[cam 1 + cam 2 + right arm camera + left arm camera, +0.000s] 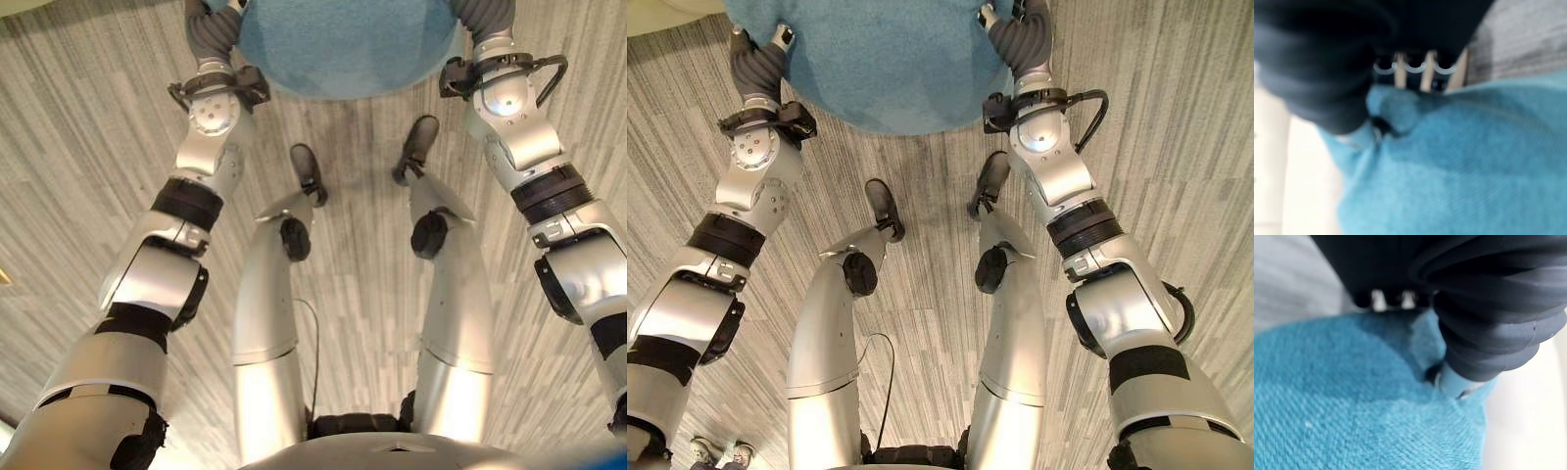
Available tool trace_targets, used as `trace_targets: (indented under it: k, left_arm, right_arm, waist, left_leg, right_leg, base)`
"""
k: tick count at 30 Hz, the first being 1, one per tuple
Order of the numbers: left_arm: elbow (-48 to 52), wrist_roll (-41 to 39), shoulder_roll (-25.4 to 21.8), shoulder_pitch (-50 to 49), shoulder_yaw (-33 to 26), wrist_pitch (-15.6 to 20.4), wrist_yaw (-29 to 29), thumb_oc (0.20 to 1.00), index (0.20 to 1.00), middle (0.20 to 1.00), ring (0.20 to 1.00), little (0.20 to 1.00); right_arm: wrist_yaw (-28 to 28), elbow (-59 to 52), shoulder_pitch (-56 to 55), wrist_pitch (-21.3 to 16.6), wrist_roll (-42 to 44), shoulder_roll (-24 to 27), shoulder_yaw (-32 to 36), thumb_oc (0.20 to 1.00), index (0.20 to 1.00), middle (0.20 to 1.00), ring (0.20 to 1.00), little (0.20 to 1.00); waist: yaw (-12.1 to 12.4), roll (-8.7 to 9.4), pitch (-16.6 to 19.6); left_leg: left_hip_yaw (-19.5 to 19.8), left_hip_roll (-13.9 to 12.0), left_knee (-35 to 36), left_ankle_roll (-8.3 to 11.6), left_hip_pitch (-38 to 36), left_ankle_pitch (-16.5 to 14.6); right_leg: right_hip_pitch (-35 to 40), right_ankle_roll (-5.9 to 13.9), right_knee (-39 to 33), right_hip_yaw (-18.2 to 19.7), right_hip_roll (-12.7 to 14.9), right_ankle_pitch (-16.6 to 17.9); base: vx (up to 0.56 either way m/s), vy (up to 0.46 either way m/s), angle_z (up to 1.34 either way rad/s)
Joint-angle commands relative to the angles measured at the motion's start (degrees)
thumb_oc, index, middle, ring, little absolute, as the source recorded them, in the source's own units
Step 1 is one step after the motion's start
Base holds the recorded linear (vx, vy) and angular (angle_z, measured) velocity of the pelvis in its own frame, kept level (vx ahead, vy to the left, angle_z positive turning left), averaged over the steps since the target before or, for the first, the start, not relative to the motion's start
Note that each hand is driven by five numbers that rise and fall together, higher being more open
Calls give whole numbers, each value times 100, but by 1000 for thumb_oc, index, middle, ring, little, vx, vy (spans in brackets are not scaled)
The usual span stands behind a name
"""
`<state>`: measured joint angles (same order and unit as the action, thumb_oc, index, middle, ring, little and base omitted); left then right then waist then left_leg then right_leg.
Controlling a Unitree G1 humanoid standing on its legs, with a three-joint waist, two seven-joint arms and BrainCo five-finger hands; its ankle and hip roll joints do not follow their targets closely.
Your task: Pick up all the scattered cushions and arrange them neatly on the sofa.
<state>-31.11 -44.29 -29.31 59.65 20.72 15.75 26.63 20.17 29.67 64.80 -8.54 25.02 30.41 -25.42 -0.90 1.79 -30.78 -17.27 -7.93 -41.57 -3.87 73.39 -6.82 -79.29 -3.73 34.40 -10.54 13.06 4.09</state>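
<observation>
While clamped at either edge by each robot hand, left (759, 61) and right (1024, 39): blue cushion (887, 59) above grey striped floor (1176, 147).

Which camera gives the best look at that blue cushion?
The right eye view: the blue cushion spans between the left hand and right hand. The left eye view crops it; wrist views show fabric close up.

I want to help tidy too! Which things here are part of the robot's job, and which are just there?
Part of the job:
blue cushion, held up off the floor between both hands
left hand, gripping one side of it
right hand, gripping the other side

Just there:
striped grey floor
a person's shoes at the picture's edge
</observation>
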Motion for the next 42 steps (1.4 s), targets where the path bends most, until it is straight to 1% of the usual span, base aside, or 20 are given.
trace_targets:
  k: [1, 10, 12, 13, 14, 17, 18, 21, 22, 24, 28, 30, 31, 32, 34, 36, 37, 40, 41, 42]
  left_arm:
    - [1012, 298, 457, -360, -63, 681, -341, 200, 200, 200, 200, 200]
    - [2145, 924, 636, -1898, -408, 588, -619, 200, 200, 200, 200, 200]
    - [2394, 1055, 770, -2514, -516, 565, -831, 200, 200, 200, 200, 200]
    - [2407, 1058, 774, -2542, -516, 563, -833, 200, 200, 200, 200, 200]
    - [2529, 1027, 857, -2933, -578, 543, -1000, 200, 200, 200, 200, 200]
    - [2661, 1036, 933, -3286, -563, 533, -1135, 200, 200, 200, 200, 200]
    - [2695, 1013, 1016, -3609, -533, 520, -1258, 200, 200, 200, 200, 200]
    - [2766, 958, 1088, -3978, -537, 496, -1368, 200, 200, 200, 200, 200]
    - [2801, 943, 1113, -4105, -537, 476, -1413, 200, 200, 200, 200, 200]
    - [2846, 994, 1110, -4321, -596, 460, -1428, 200, 200, 200, 200, 200]
    - [2958, 966, 1101, -4727, -686, 429, -1598, 200, 200, 200, 200, 200]
    - [2969, 937, 1098, -4818, -744, 418, -1624, 200, 200, 200, 200, 200]
    - [2984, 845, 1120, -4941, -767, 400, -1644, 200, 200, 200, 200, 200]
    - [2987, 845, 1119, -4944, -766, 399, -1644, 200, 200, 200, 200, 200]
    - [2948, 774, 1124, -5073, -784, 330, -1642, 200, 200, 200, 200, 200]
    - [2947, 830, 1081, -5112, -843, 284, -1594, 200, 200, 200, 200, 200]
    - [3001, 901, 1070, -5223, -839, 225, -1582, 200, 200, 200, 200, 200]
    - [3063, 898, 1080, -5319, -883, 181, -1543, 200, 200, 200, 200, 200]
    - [3123, 868, 1114, -5342, -902, 190, -1519, 200, 200, 200, 200, 200]
    - [3144, 865, 1128, -5361, -872, 188, -1493, 200, 200, 200, 200, 200]
  right_arm:
    - [-457, -1160, -336, -800, -461, -369, -212, 200, 200, 200, 200, 200]
    - [-713, -2180, -1885, -951, -577, -514, 294, 200, 200, 200, 200, 200]
    - [-877, -2485, -2472, -955, -649, -574, 375, 200, 200, 200, 200, 200]
    - [-882, -2495, -2497, -954, -649, -574, 374, 200, 200, 200, 200, 200]
    - [-978, -2620, -2849, -941, -686, -638, 412, 200, 200, 200, 200, 200]
    - [-1109, -2687, -3278, -948, -585, -745, 427, 200, 200, 200, 200, 200]
    - [-1220, -2665, -3615, -919, -559, -880, 376, 200, 200, 200, 200, 200]
    - [-1301, -2658, -3981, -893, -568, -964, 369, 200, 200, 200, 200, 200]
    - [-1317, -2652, -4100, -873, -604, -963, 383, 200, 200, 200, 200, 200]
    - [-1339, -2660, -4292, -868, -619, -1028, 419, 200, 200, 200, 200, 200]
    - [-1338, -2723, -4544, -799, -833, -966, 560, 200, 200, 200, 200, 200]
    - [-1339, -2763, -4590, -774, -857, -941, 612, 200, 200, 200, 200, 200]
    - [-1325, -2801, -4652, -748, -935, -899, 706, 200, 200, 200, 200, 200]
    - [-1325, -2805, -4656, -746, -937, -899, 707, 200, 200, 200, 200, 200]
    - [-1298, -2853, -4734, -694, -1019, -860, 815, 200, 200, 200, 200, 200]
    - [-1339, -2884, -4803, -675, -1002, -864, 879, 200, 200, 200, 200, 200]
    - [-1360, -2861, -4890, -651, -945, -946, 892, 200, 200, 200, 200, 200]
    - [-1375, -2784, -4949, -629, -898, -1058, 897, 200, 200, 200, 200, 200]
    - [-1408, -2743, -4940, -616, -828, -1142, 865, 200, 200, 200, 200, 200]
    - [-1409, -2726, -4923, -605, -790, -1178, 840, 200, 200, 200, 200, 200]
  waist:
    - [-115, -444, 811]
    - [-107, -401, 1013]
    - [-69, -385, 1163]
    - [-71, -391, 1149]
    - [-51, -383, 1240]
    - [-30, -388, 1292]
    - [13, -378, 1376]
    - [46, -365, 1436]
    - [62, -362, 1420]
    - [39, -350, 1454]
    - [22, -270, 1533]
    - [8, -246, 1553]
    - [15, -203, 1620]
    - [14, -204, 1612]
    - [7, -189, 1745]
    - [47, -180, 1813]
    - [171, -145, 1858]
    - [219, -80, 1882]
    - [272, -69, 1861]
    - [260, -49, 1858]
  left_leg:
    - [861, 99, 1206, 500, 85, 652]
    - [913, 7, 2020, 710, -1304, 854]
    - [921, -1, 2330, 794, -1969, 924]
    - [925, -3, 2356, 798, -2018, 933]
    - [916, -3, 2598, 853, -2485, 967]
    - [927, -5, 2858, 901, -3119, 1052]
    - [916, -15, 3100, 949, -3705, 1118]
    - [894, -12, 3394, 1004, -4589, 1177]
    - [830, -23, 3456, 966, -4794, 1317]
    - [772, -46, 3486, 1037, -5198, 1298]
    - [628, -101, 3119, 1125, -5624, 1114]
    - [520, -144, 2968, 1146, -5675, 1057]
    - [296, -221, 2893, 1159, -5787, 1063]
    - [298, -222, 2893, 1159, -5797, 1061]
    - [-138, -359, 3072, 1076, -5974, 1221]
    - [-213, -352, 3131, 1068, -6154, 1052]
    - [-33, -90, 3257, 854, -6302, 1003]
    - [8, 118, 3389, 676, -6519, 838]
    - [3, 292, 3494, 539, -6658, 736]
    - [-16, 361, 3480, 463, -6706, 655]
  right_leg:
    - [128, 912, 765, 43, -78, -873]
    - [1579, 866, -5, -218, -117, -797]
    - [2210, 839, -278, -352, -95, -834]
    - [2262, 837, -304, -363, -102, -829]
    - [2679, 827, -501, -444, -132, -835]
    - [3329, 801, -790, -567, -166, -820]
    - [3914, 787, -1030, -704, -196, -824]
    - [4850, 764, -1384, -865, -286, -841]
    - [5100, 682, -1531, -998, -314, -697]
    - [5600, 668, -1728, -1058, -387, -715]
    - [6486, 595, -2130, -1178, -483, -770]
    - [6640, 573, -2201, -1239, -475, -778]
    - [6907, 575, -2334, -1395, -453, -794]
    - [6922, 575, -2342, -1397, -456, -792]
    - [7196, 602, -2422, -1521, -443, -779]
    - [7305, 683, -2296, -1487, -431, -867]
    - [7403, 706, -2275, -1501, -343, -744]
    - [7449, 852, -1990, -1336, -220, -725]
    - [7370, 1007, -1557, -1218, -64, -612]
    - [7325, 1111, -1306, -1171, 27, -444]
  base:
    - [-48, -38, 4]
    - [-27, -56, 2]
    - [39, -81, 6]
    - [37, -50, 9]
    - [15, -26, 9]
    - [62, -44, 11]
    - [115, -71, 7]
    - [64, -39, 18]
    - [-4, -23, 30]
    - [13, -42, 26]
    - [51, -40, 24]
    - [32, -9, 21]
    - [30, 9, 24]
    - [92, 61, 26]
    - [145, 105, 30]
    - [169, 186, 34]
    - [115, 264, 15]
    - [132, 281, 4]
    - [95, 375, 1]
    - [89, 354, -3]
